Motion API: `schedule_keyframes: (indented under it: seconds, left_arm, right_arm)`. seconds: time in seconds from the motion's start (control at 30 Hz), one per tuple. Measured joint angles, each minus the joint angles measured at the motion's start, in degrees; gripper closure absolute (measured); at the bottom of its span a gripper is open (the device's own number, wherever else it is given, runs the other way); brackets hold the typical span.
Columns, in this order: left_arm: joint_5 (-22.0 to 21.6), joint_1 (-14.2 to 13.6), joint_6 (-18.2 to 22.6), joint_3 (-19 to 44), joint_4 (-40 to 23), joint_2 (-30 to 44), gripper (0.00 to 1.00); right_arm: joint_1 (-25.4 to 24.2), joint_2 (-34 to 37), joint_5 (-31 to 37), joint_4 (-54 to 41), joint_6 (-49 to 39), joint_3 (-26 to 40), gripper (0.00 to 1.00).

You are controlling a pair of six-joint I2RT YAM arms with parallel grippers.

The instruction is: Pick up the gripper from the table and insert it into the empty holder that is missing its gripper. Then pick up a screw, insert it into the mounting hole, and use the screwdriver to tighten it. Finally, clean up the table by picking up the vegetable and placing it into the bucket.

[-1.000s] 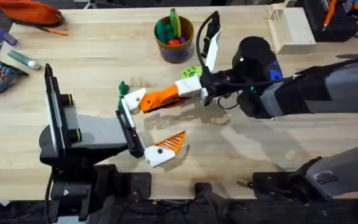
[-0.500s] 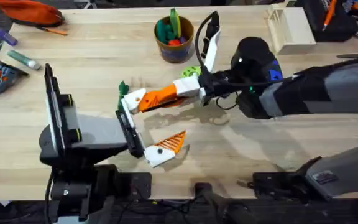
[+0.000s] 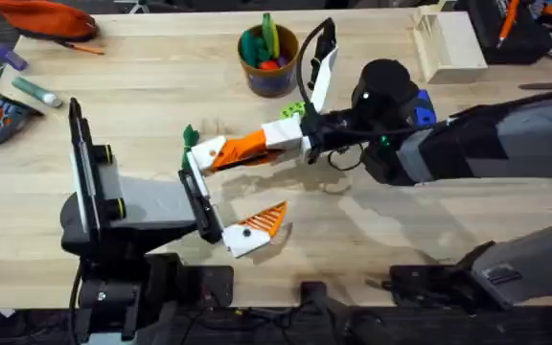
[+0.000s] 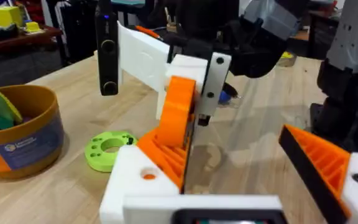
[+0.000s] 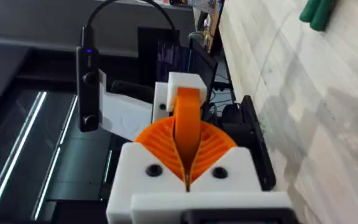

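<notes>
I hold the gripper [image 3: 244, 147], the loose orange fingertip, clamped between the right gripper [image 3: 262, 142] pads, and its free end is seated against the holder [image 3: 206, 153], the bare white mount on the left arm's tip. The left gripper [image 3: 220, 196] stands wide, with its other mount carrying an orange fingertip [image 3: 265, 219] on the near side of the holder. In the right wrist view the fingertip sits edge-on between the two ribbed pads [image 5: 213, 144] and lines up with the white mount beyond.

Risks I judge from this position:
- Misalignment. If the fingertip enters tilted, it may jam in the holder; I cannot tell how deep it sits.
- Premature release. Opening the right fingers before full seating may drop the fingertip to the table [image 3: 381, 220].
- Excess push. Pressing on may deflect the left arm and shift the holder.
- Collision. The vegetable [image 3: 189, 135] lies just beyond the holder; the green disc [image 3: 294, 110] and the bucket [image 3: 270, 61] lie farther beyond, near the right arm's retreat path.
</notes>
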Motion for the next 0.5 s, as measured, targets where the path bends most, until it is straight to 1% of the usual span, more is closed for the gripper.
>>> schedule_keyframes:
  seconds: [0.33, 0.5]
  left_arm:
    - [0.0, 0.0, 0.1, 0.0, 0.0, 0.0, 0.015]
    - [0.0, 0.0, 0.0, 0.0, 0.0, 0.0, 0.015]
  right_arm:
    - [0.2, 0.0, -0.4, -0.4, -0.4, 0.8, 0.992]
    - [0.3, 0.0, -1.1, -3.2, -0.8, 2.1, 0.992]
